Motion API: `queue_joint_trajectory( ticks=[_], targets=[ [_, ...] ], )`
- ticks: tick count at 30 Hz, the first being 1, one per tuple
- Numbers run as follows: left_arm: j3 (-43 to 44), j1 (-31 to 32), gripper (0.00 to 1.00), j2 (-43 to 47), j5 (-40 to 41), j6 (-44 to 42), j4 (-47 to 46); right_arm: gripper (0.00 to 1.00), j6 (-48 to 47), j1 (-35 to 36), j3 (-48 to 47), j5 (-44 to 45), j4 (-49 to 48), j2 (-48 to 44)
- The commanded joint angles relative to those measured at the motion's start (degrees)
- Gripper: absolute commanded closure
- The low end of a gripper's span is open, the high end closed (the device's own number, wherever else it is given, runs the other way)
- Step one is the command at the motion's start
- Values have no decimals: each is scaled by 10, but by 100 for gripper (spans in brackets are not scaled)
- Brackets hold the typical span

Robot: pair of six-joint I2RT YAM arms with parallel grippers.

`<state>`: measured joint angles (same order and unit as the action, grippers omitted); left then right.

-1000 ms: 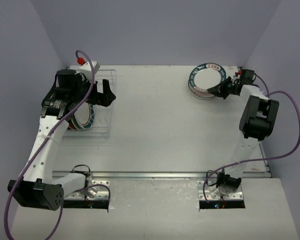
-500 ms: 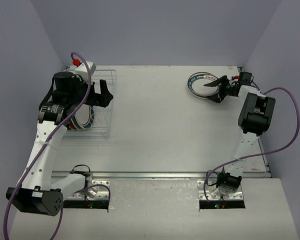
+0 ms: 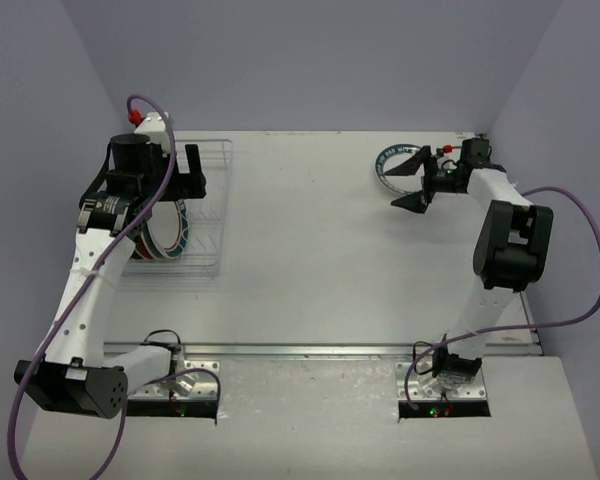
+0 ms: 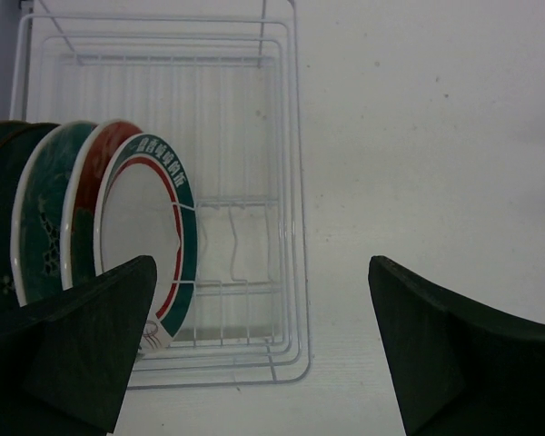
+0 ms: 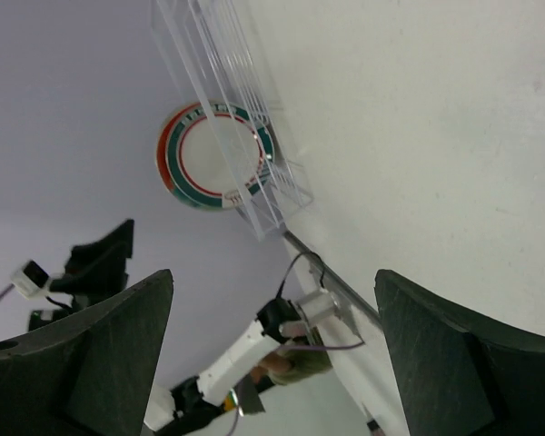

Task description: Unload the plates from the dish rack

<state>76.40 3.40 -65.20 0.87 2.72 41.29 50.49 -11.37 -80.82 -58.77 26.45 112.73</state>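
Observation:
The dish rack [image 3: 212, 205] [image 4: 286, 136] [image 5: 254, 195], white wire, stands at the table's left. Several plates stand upright in its near-left part: in front a white one with a red and teal rim [image 4: 143, 238] [image 5: 215, 156] [image 3: 170, 236], behind it a red one [image 4: 93, 173] and a teal one [image 4: 44, 218]. My left gripper [image 3: 166, 186] [image 4: 263, 350] hangs open above the rack, holding nothing. One plate with a dark patterned rim [image 3: 383, 165] lies flat at the back right. My right gripper [image 3: 395, 188] [image 5: 272, 354] is open just over it and hides part of it.
Purple walls close in the table on the left, back and right. The arm bases [image 3: 445, 370] and a metal rail [image 3: 310, 350] run along the near edge. Purple cables [image 3: 580, 250] loop off both arms.
My right gripper has opened and let go of the patterned plate, which now lies on the table, and it has turned and lifted a little. My left gripper, still open, shifted slightly over the rack.

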Motion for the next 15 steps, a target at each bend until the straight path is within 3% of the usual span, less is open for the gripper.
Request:
queue_joint_trajectory(
  ticks=[1,9,15],
  targets=[
    [33,-6,2,-8,96,13,16,9,-120,26,34,30,63,-100],
    [25,-56,55,-59,152,-13,39,10,-306,123,137,248,-33,-338],
    [24,-60,60,-101,188,-23,37,9,-344,147,198,297,-72,-418]
  ],
)
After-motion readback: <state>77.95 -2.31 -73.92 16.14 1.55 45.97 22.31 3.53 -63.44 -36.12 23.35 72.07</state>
